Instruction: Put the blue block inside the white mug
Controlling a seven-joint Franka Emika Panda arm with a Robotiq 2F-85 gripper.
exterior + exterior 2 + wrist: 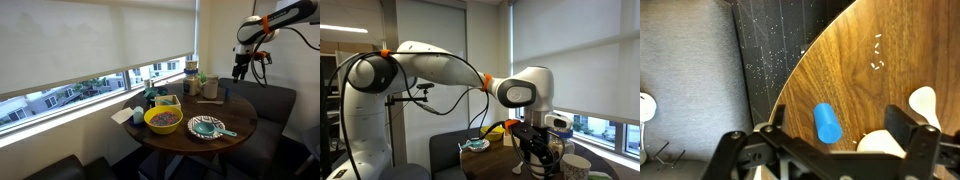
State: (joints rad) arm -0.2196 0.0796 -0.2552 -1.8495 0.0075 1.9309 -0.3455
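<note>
A black two-fingered tool on a white robot arm hangs above the far edge of a round dark-wood worktop. In the wrist view its fingers are spread wide and hold nothing. The small blue block lies on the bare wood near the worktop's curved edge, framed between the fingers, with white rounded shapes just beside it, too cropped to identify. In an exterior view, a yellow bowl and a white patterned plate sit nearer the camera.
</note>
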